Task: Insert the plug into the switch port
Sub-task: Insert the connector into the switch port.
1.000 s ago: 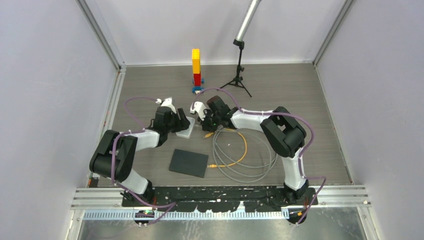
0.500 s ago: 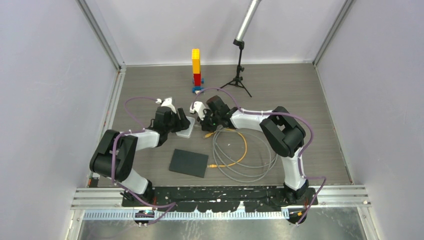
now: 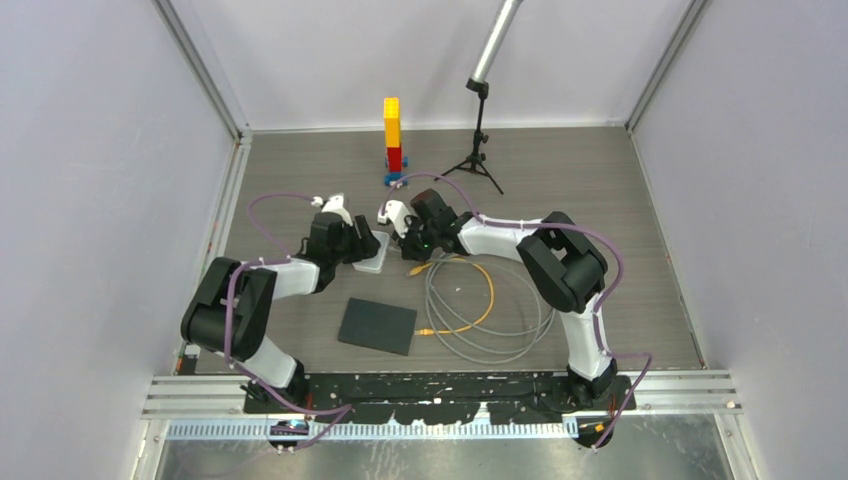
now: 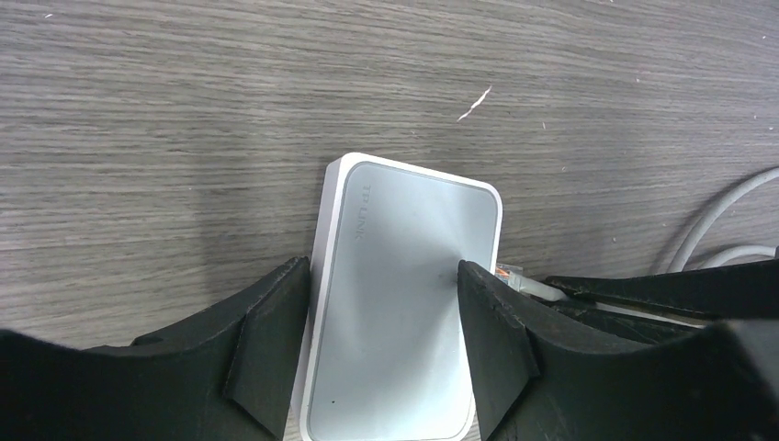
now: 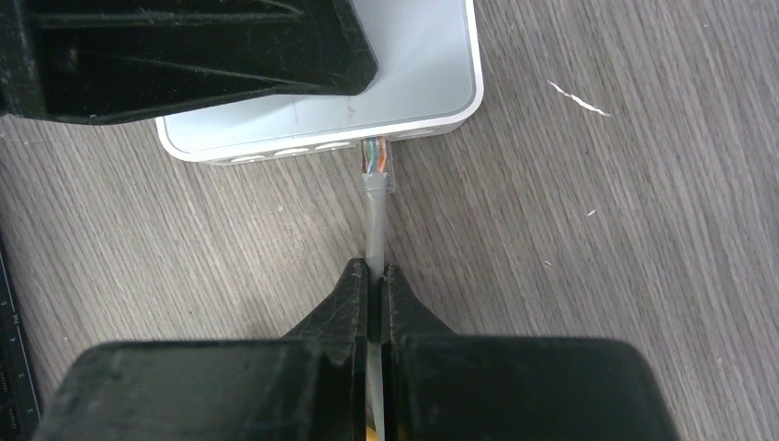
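Left gripper sits open over the TP-Link switch; right gripper pinches the grey cable, plug meeting the switch port upper-centre.

Left hand spread wide, right hand pinched shut, facing each other

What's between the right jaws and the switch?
A short stretch of grey cable ending in the clear plug, its tip at the switch's side; seen in the right wrist view.

A robotics lab enclosure: plain pale walls, aluminium corner rails, wood-grain tabletop, small black tripod.
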Controlling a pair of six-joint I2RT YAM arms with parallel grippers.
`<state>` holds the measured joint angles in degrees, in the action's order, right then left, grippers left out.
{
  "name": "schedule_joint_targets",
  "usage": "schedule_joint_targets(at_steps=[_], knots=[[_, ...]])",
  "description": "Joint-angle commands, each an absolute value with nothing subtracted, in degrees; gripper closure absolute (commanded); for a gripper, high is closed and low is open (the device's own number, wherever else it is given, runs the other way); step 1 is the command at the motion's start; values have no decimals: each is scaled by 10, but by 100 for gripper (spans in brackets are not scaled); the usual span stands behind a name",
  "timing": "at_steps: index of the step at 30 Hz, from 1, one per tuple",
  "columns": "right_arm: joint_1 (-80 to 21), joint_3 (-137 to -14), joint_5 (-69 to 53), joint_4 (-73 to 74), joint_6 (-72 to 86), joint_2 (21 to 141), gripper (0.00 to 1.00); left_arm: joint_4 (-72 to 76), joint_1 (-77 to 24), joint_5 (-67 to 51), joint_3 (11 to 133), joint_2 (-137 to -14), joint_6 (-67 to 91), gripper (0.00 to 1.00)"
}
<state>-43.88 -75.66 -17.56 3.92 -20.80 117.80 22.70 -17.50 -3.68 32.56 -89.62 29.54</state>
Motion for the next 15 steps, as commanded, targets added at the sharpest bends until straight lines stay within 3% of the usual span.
schedule_joint_targets(at_steps=[1, 11, 15], knots=[[-454, -784, -182, 14, -208, 1192, 100, 219, -182, -78, 331, -916, 298, 39], [-463, -784, -175, 5, -215, 1192, 99, 221, -194, -95, 337, -918, 279, 41], [-463, -782, -167, -15, -205, 1192, 100, 221, -198, -102, 337, -918, 278, 47]])
